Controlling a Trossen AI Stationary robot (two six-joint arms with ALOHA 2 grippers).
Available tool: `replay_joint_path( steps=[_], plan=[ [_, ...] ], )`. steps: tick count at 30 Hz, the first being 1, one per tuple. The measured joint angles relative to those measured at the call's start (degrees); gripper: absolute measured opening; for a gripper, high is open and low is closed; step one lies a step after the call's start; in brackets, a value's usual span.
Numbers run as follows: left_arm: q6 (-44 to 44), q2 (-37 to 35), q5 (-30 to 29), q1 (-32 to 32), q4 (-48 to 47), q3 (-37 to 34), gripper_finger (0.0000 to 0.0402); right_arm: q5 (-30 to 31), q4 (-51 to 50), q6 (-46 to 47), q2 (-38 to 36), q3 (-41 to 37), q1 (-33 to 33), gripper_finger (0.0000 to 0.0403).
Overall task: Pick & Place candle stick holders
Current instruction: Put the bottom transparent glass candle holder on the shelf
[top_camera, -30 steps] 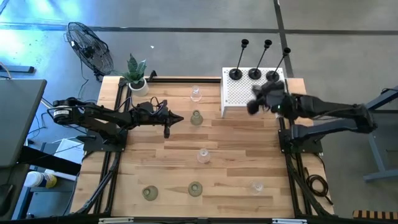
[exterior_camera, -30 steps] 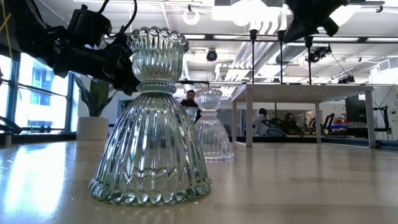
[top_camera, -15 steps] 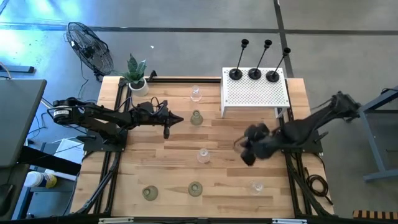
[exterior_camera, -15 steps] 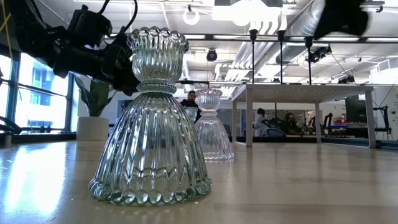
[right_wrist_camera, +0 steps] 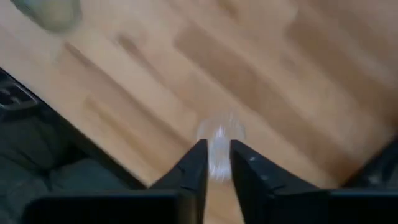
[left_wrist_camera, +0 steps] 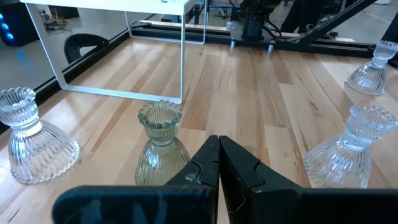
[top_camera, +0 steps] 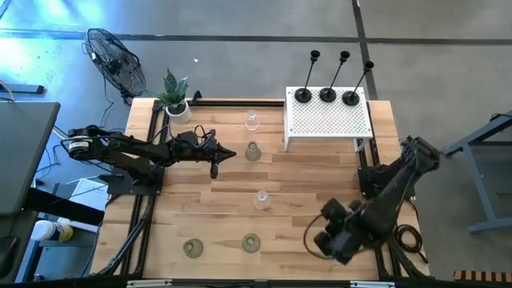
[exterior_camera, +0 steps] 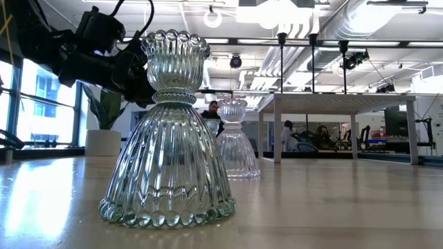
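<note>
Nine candle stick holders showed from above: three black, three pale-green glass and three clear glass.

Starting at the left, beyond the table's far-left corner, a black fan (top_camera: pixel 116 62) stood on the floor, and a green plant in a white pot (top_camera: pixel 175 98) sat on that corner of the wooden table (top_camera: pixel 304 176). The left gripper (top_camera: pixel 214 162) hung over the left-middle of the table, its jaws pressed together and holding nothing; its wrist view showed the closed fingers (left_wrist_camera: pixel 219 163) pointing at a green holder just ahead.

Of the three pale-green holders, one (top_camera: pixel 192 249) stood near the front edge at the left, another (top_camera: pixel 251 242) near the front centre, and the third (top_camera: pixel 253 151) just beside the left gripper, toward the white box.

Of the three clear holders, one (top_camera: pixel 252 122) stood near the far edge, one (top_camera: pixel 262 200) in the middle of the table, and the third (right_wrist_camera: pixel 219 140) at the front right, under the right gripper (top_camera: pixel 324 236). In its wrist view that gripper's jaws stood slightly apart directly over this holder, not gripping it.

Farther right, a white perforated box (top_camera: pixel 326 120) stood at the far right of the table. The three black holders (top_camera: pixel 327 94) stood in a row along its far edge, thin stems upright.

In the low view one clear holder (exterior_camera: pixel 167 131) filled the foreground, blocking much of the table behind it.
</note>
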Motion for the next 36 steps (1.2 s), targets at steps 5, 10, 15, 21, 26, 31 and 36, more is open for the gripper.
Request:
replay_joint_path(
  steps=[5, 10, 15, 21, 26, 31, 36],
  plan=[
    [0.1, 0.0, 0.0, 0.0, 0.0, 0.0, 0.0001, -4.7, 0.6, 8.7, 4.1, 0.7, 2.2, 0.0149],
    [0.2, 0.0, 0.0, 0.0, 0.3, 0.0, 0.0001, -5.8, 0.7, 13.1, 5.9, 0.5, 2.4, 0.0229],
    [0.2, 0.0, 0.3, 0.0, 0.2, 0.0, 0.0001, -6.2, 1.3, 16.7, 6.0, -0.9, 2.4, 0.0285],
    [0.2, 0.0, 0.3, 0.0, 0.2, 0.0, 0.0001, -7.1, 9.2, 17.1, 6.1, -7.6, 2.4, 0.0302],
    [0.2, 0.0, 0.3, 0.0, 0.2, 0.0, 0.0001, -9.4, 13.0, 16.9, 6.1, -11.9, 2.4, 0.0303],
    [0.2, 0.0, 0.3, 0.0, 0.2, 0.0, 0.0001, -7.0, 14.7, 16.5, 6.1, -14.0, 2.5, 0.0303],
    [0.2, 0.0, 0.3, 0.0, 0.2, 0.0, 0.0001, -7.9, 20.5, 15.0, 6.1, -16.8, 2.3, 0.0279]
  ],
)
